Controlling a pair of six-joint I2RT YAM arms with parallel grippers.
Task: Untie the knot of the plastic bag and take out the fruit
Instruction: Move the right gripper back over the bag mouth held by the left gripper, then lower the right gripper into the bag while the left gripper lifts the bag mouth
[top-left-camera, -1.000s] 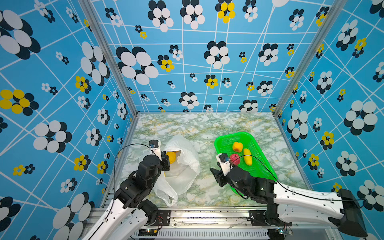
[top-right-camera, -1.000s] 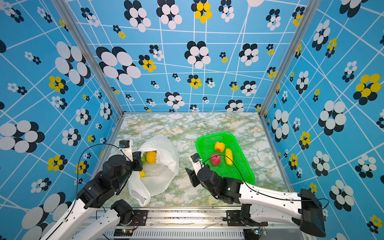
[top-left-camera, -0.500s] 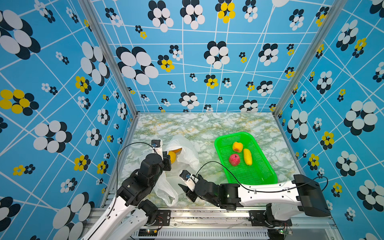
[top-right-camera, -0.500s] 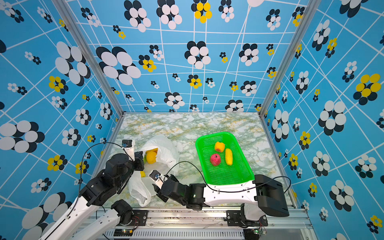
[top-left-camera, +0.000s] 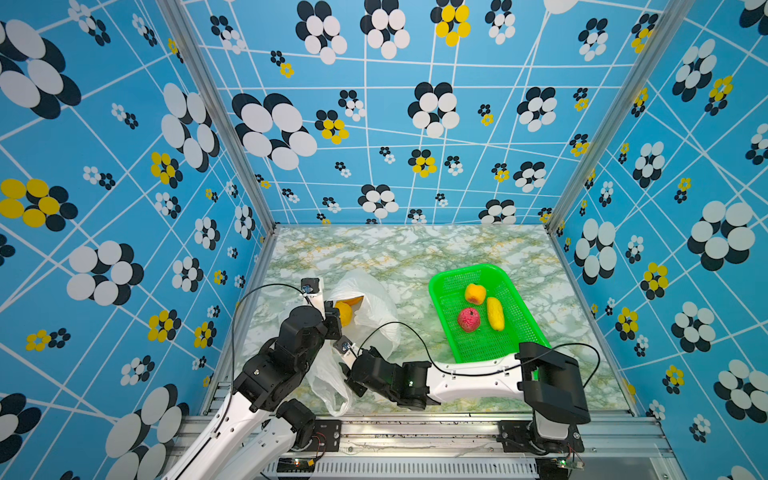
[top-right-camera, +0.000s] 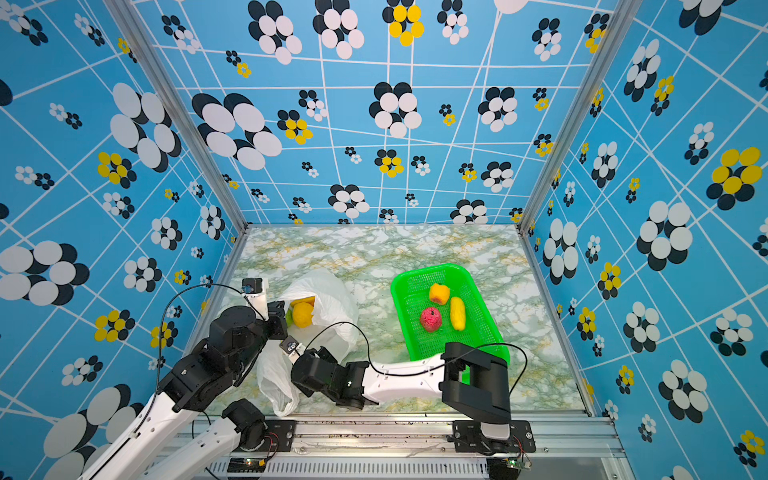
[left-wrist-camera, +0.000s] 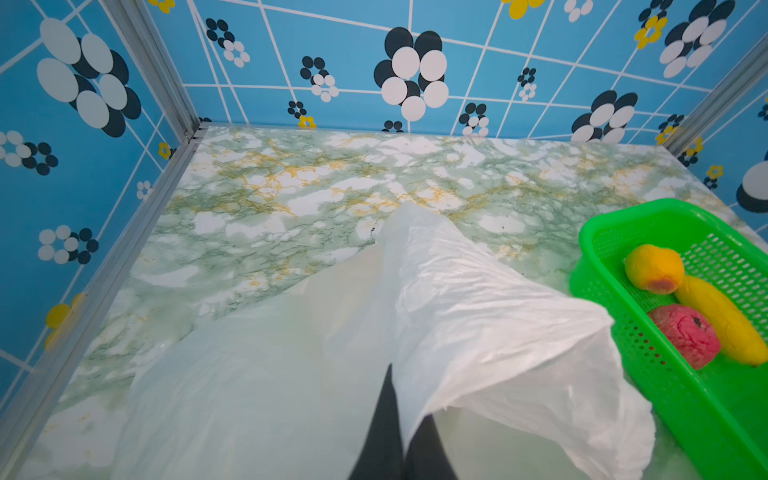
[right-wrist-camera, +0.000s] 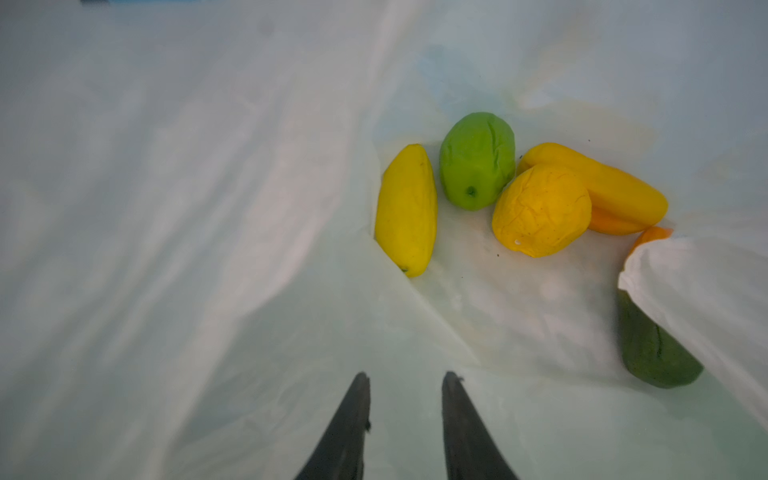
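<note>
Several fruit (right-wrist-camera: 540, 210) ahead of right pincer (right-wrist-camera: 405, 376), prongs apart, left pincer (left-wrist-camera: 400, 399) clamped on plastic bag (left-wrist-camera: 478, 324)

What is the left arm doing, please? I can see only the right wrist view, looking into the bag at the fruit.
Observer: The left gripper is shut on the edge of the plastic bag, holding its mouth open.
Operator: Thank you. How many fruits are in the basket?
Observer: Three lie in the green basket: a red fruit, a yellow-orange fruit and an elongated yellow fruit.
Operator: Where is the basket from the bag?
Observer: In both top views it stands right of the bag, apart from it.
</note>
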